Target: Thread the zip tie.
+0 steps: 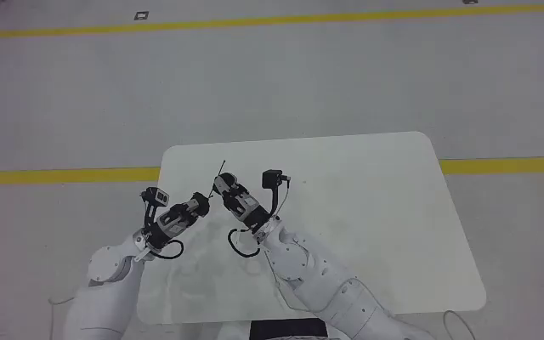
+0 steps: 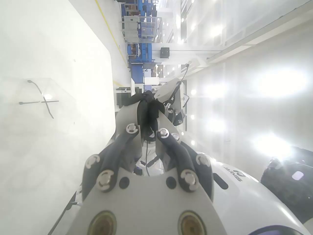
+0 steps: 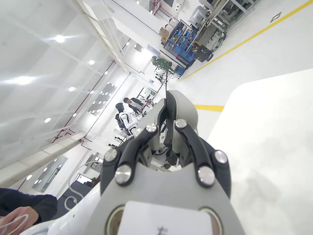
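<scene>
Top view shows the left gripper (image 1: 201,205) nearest the robot, over the left part of the table (image 1: 374,221), its fingers pinched together on the black zip tie (image 3: 166,94). Just beyond and slightly right of it, the right gripper (image 1: 223,184) is clamped tight on the same strap, whose thin tip pokes out past its fingertips toward the far edge.

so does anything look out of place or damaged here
Only a small thing: two spare zip ties lie crossed over each other on the table, one of them curved, rather than side by side. The zip tie in the right gripper sticks out straight, and nothing looks spilled or broken.
</scene>
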`<state>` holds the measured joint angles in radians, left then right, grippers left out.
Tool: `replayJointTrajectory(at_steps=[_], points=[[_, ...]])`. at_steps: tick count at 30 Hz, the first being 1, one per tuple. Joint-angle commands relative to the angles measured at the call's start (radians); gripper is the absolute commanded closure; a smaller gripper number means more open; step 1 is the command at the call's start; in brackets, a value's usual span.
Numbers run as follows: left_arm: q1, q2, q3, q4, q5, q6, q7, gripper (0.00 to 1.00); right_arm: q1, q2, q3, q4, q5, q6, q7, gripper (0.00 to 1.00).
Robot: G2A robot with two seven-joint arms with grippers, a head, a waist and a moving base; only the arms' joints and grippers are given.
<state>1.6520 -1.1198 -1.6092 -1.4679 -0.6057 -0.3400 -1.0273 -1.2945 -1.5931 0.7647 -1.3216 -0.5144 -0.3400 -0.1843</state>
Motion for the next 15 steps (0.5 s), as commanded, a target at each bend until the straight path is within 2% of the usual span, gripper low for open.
replayJointTrajectory(at_steps=[1, 4, 7, 15], points=[[0.0, 0.0, 0.0, 0.0, 0.0, 0.0, 0.0, 1.0, 0.002, 0.001, 0.004, -0.002, -0.022, 0.012, -0.008, 1.0], [0.0, 0.0, 0.0, 0.0, 0.0, 0.0, 0.0, 1.0, -0.003, 0.006, 0.001, -0.016, -0.183, 0.068, -0.093, 1.0], [0.0, 0.0, 0.0, 0.0, 0.0, 0.0, 0.0, 1.0, -0.012, 0.005, -0.006, -0.015, -0.259, 0.087, -0.157, 1.0], [0.0, 0.0, 0.0, 0.0, 0.0, 0.0, 0.0, 1.0, -0.01, 0.003, -0.029, 0.02, -0.423, 0.11, -0.253, 1.0]])
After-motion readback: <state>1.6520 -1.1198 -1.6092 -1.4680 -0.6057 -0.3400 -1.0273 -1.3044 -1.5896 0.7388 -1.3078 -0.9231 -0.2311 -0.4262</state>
